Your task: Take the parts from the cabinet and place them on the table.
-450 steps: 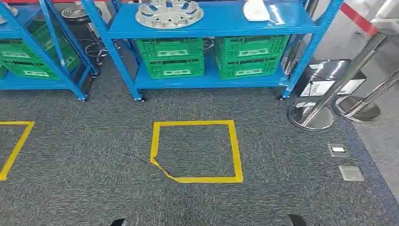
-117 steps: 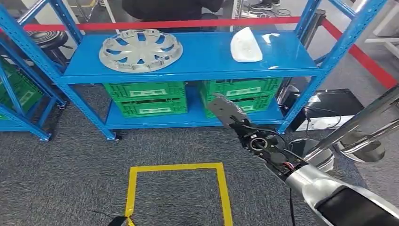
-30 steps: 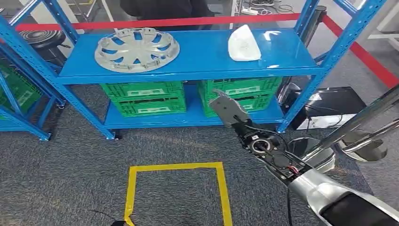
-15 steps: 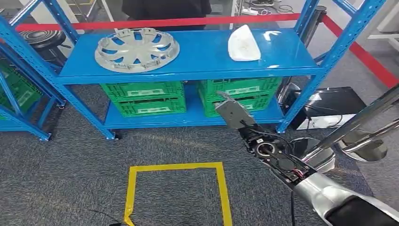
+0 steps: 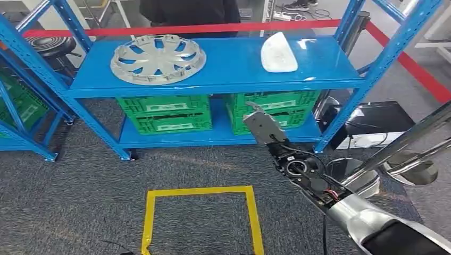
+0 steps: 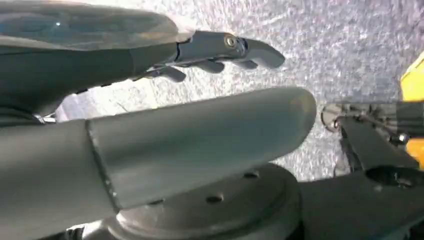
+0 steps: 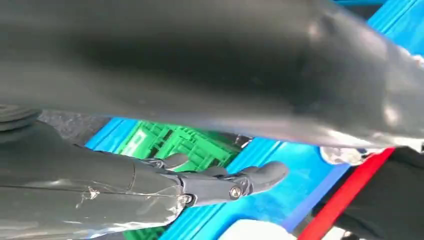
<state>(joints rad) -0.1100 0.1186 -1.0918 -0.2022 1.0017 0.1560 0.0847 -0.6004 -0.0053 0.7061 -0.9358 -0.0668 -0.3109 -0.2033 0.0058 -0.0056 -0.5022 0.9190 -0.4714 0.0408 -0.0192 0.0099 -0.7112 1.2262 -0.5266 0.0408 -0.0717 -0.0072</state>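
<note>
While the right hand (image 5: 261,127) is raised in front of the lower shelf, the two parts lie untouched on the blue cabinet's (image 5: 213,79) upper shelf. The silver wheel cover (image 5: 158,58) sits flat at the left end, clipped back side up; being round, it has no long axis to speak of. The white part (image 5: 278,52) lies at the right end, well apart from the wheel cover — a rounded, tapered shell with its long axis running near to far and its narrower end pointing away, toward the red barrier tape (image 5: 186,28) behind the cabinet.

The right hand holds nothing; in the right wrist view its fingers (image 7: 235,184) are stretched out straight with the thumb set apart, and a bit of the white part shows beyond them. The left hand (image 6: 200,100), seen by its own wrist camera, hangs over the grey carpet with fingers extended and thumb apart, also empty.

Under the upper shelf stand green crates (image 5: 165,112), stacked in two piles side by side. Each carries a pale label on its front, but the writing is too small to read. A yellow tape square (image 5: 201,192) marks the carpet nearer in. A person in dark clothing (image 5: 183,10) sits behind the cabinet, and chrome stanchion bases (image 5: 361,178) sit at the right.
</note>
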